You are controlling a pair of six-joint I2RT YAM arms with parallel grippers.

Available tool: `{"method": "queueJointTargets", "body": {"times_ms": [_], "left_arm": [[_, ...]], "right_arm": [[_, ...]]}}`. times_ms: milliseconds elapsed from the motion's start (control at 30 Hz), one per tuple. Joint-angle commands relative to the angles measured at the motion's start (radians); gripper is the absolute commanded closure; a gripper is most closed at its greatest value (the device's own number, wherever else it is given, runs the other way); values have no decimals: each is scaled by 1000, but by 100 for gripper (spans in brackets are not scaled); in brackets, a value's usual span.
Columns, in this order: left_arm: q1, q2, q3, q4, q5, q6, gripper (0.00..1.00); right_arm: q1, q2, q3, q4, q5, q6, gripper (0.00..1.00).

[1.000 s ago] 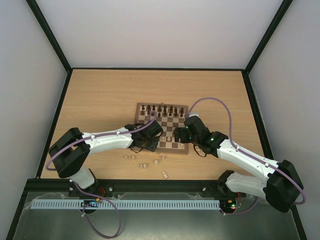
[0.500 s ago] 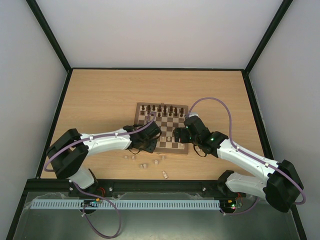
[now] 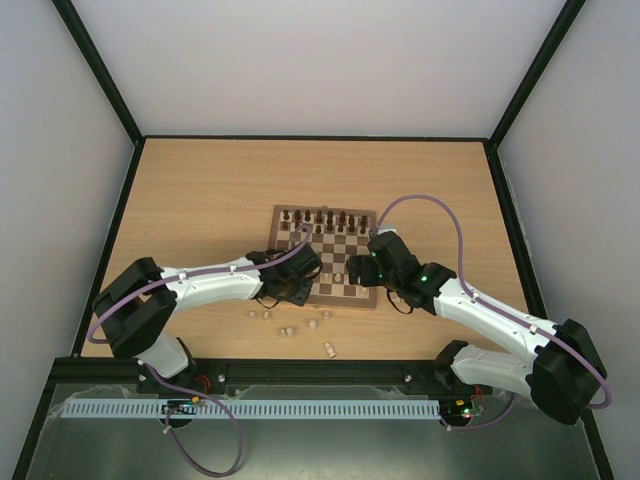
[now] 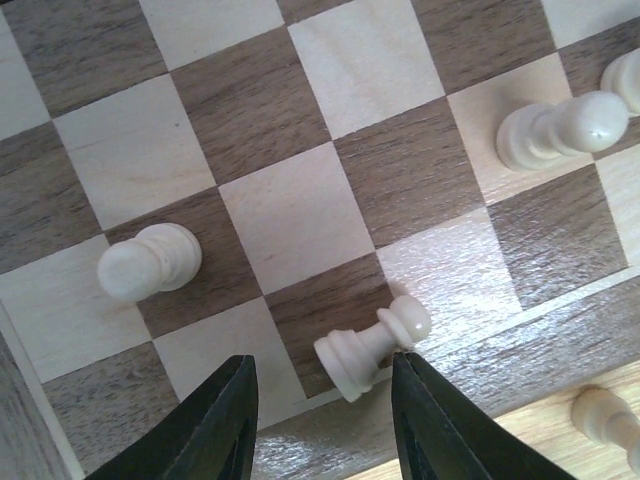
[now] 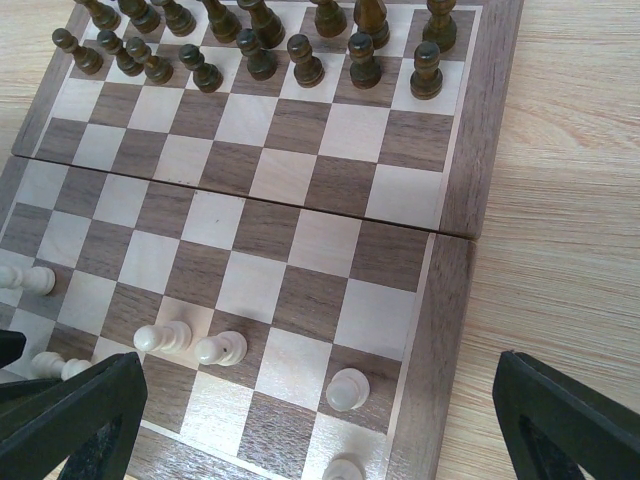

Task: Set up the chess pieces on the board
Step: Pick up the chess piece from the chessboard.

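Observation:
The board (image 3: 276, 214) lies mid-table, with dark chess pieces (image 3: 322, 218) standing in its two far rows (image 5: 260, 45). My left gripper (image 4: 320, 420) is open over the board's near edge. A pale pawn (image 4: 372, 345) lies tilted between its fingers, its head against the right finger (image 4: 430, 420), and the left finger is well clear of it. Other pale pawns stand nearby (image 4: 150, 262), (image 4: 560, 128). My right gripper (image 5: 320, 430) is wide open above the board's near right corner, holding nothing. Below it stand pale pieces (image 5: 222, 349), (image 5: 348, 388).
Several pale pieces lie loose on the table in front of the board (image 3: 265, 314), (image 3: 288, 330), (image 3: 330, 349). One of them shows just off the board's edge (image 4: 605, 415). Both arms meet over the board's near rows. Black frame rails border the table.
The left arm has shifted slightly and its jaws have narrowed a little. The right arm has not moved.

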Motion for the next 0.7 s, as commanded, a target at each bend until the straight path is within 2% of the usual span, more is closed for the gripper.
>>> {"method": "queueJointTargets", "body": {"times_ms": [0, 667], "left_arm": [[-6, 20, 26, -35, -42, 12, 60], [-16, 62, 46, -1, -9, 24, 64]], "right_arm": [[-2, 8, -13, 5, 2, -1, 4], [-3, 11, -12, 6, -1, -3, 4]]}}
